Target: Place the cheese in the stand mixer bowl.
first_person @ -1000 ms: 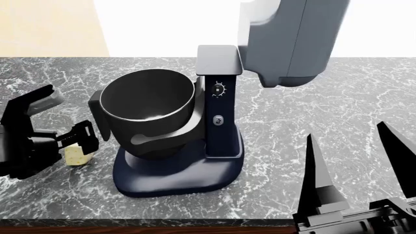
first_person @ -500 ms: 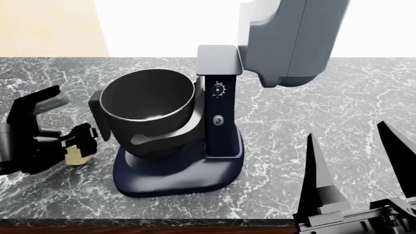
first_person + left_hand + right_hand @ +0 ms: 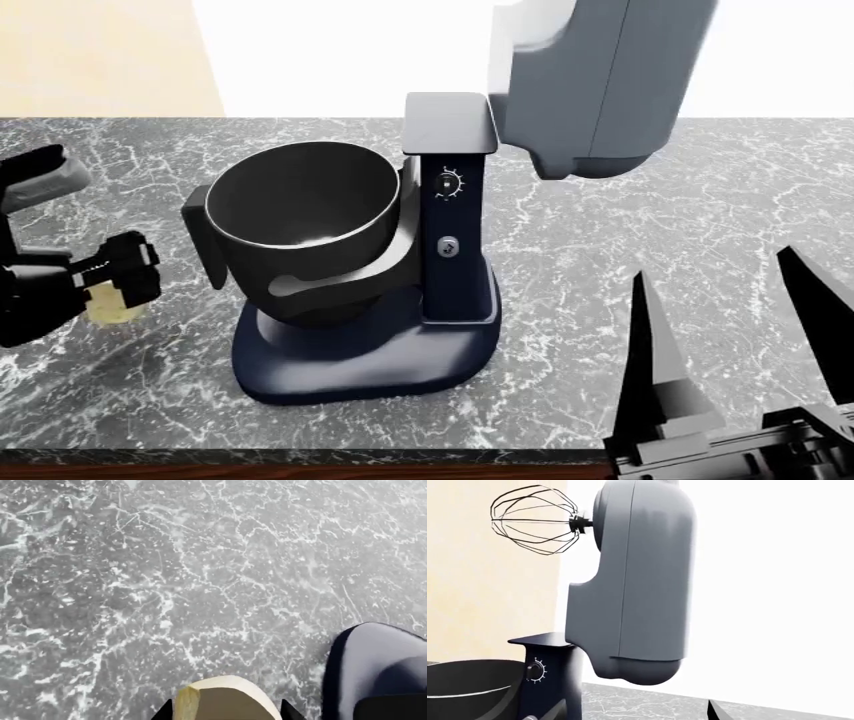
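left fingers [image 3: 107,285]: closed on the cheese [image 3: 110,303], holding it off the desk [image 3: 641,230]
cheese: pale yellow, at 9 o'clock from the bowl [image 3: 304,205], apart from it; its top shows between the finger tips in the left wrist view [image 3: 223,700]
bowl: black, cradled in the navy mixer [image 3: 454,260]
right fingers [image 3: 727,350]: spread wide, holding nothing, at 4 o'clock from the mixer
mixer head [image 3: 634,580]: grey, tilted up, whisk [image 3: 534,520] showing

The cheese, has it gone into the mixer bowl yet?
Not yet. The left hand has gripped the cheese and holds it above the counter, beside the stand mixer bowl. The bowl looks empty, so carrying it over the rim and letting go remains.
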Controlling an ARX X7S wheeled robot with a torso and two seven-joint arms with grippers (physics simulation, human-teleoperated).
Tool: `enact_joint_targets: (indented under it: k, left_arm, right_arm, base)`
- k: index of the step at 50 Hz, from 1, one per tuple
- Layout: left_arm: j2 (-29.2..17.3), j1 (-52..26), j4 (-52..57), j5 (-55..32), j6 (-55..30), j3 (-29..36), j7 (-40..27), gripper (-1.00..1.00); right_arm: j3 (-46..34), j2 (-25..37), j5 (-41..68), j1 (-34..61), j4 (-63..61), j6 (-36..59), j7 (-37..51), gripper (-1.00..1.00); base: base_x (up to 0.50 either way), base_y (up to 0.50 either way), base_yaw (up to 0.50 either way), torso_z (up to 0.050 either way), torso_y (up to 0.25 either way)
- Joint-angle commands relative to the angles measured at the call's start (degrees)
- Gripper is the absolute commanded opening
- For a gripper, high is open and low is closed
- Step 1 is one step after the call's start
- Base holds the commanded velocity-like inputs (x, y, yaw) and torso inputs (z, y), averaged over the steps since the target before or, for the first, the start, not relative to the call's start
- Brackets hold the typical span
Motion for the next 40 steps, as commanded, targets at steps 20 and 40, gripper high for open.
enact_joint_targets:
  k: [20, 40]
  left_arm:
    - [-6.2, -25.0, 15.7, -12.1, -11.4, -15.4, -19.4, -1.00]
    - [9.0, -28.9, 7.9, -13.5, -11.7, -18.6, -19.9, -1.00]
  right_arm:
    - [0.5, -0.5, 0.5, -0.4, 0.3, -0.1, 0.1, 1.00]
    - [1.8, -2.1, 0.2, -2.3, 0.6, 0.0, 1.0, 1.00]
  base:
    - [0.00, 0.00, 0.00, 0.000, 0.000]
    - [0.00, 0.00, 0.00, 0.000, 0.000]
